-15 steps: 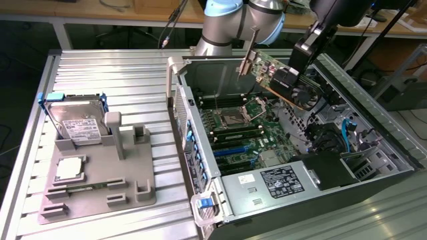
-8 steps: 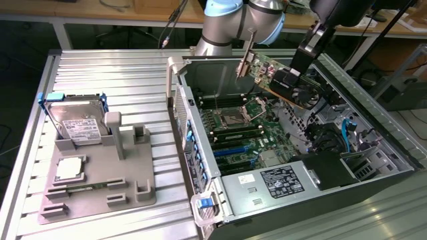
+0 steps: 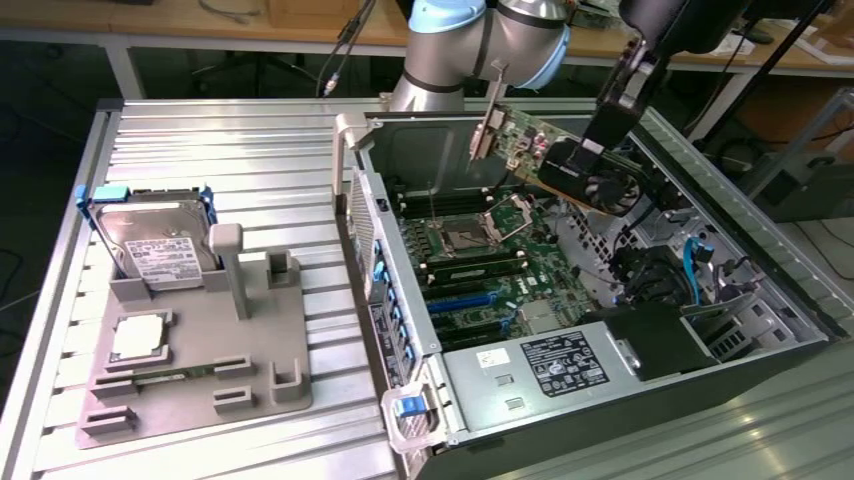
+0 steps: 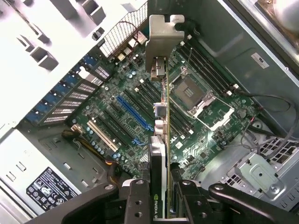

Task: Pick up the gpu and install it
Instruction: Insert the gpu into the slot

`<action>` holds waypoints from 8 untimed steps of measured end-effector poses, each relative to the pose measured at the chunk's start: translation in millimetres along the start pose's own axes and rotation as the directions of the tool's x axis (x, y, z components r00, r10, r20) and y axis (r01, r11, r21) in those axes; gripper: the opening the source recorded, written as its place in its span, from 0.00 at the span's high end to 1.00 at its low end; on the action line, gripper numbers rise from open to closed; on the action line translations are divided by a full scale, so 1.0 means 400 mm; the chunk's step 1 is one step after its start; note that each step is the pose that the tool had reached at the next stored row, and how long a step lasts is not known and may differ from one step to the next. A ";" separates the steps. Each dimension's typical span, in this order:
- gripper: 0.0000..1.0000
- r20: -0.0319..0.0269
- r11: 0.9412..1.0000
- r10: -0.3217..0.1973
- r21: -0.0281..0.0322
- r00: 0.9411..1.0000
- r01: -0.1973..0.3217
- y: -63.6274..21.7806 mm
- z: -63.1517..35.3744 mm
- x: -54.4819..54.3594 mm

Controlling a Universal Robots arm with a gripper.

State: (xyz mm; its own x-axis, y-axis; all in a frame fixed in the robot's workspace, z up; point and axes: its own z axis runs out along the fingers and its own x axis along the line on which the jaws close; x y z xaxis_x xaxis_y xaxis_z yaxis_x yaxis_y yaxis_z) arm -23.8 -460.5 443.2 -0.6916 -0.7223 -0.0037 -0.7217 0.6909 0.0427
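A green NVIDIA mark [image 4: 156,211] stands on the gpu [image 4: 159,154], right at the gripper [image 4: 161,189]. Away from it, the print on the power supply label [image 3: 563,362] and the hard drive label [image 3: 163,258] is too small to read.

The gpu [image 3: 527,135] hangs above the motherboard [image 3: 483,268] inside the open case [image 3: 424,150].

So the gpu [image 3: 541,150] is off the ground, clamped on both flat faces by the gripper [image 4: 161,189], and not seated in any slot. It's a thin green card with a black fan cooler [image 3: 607,185] on one face and a silvery metal bracket [image 3: 483,128] along one end. In the exterior view it hangs tilted above the open pc case [image 3: 747,330], bracket end toward the exterior view's left. The wrist view catches it edge-on over the motherboard [image 4: 117,116].
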 end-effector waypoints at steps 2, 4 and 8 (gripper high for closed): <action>0.73 -0.001 1.000 -0.031 0.000 1.000 0.031 0.000 0.000 0.000; 0.73 -0.002 0.998 -0.056 0.000 0.998 0.056 0.000 0.000 0.000; 0.73 -0.003 0.997 -0.076 0.000 0.997 0.076 0.000 0.000 0.000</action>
State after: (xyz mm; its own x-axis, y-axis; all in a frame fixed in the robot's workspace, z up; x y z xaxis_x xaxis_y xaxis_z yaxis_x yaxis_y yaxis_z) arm -23.9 -460.5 443.2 -0.6343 -0.7730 -0.0037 -0.7724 0.6336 0.0427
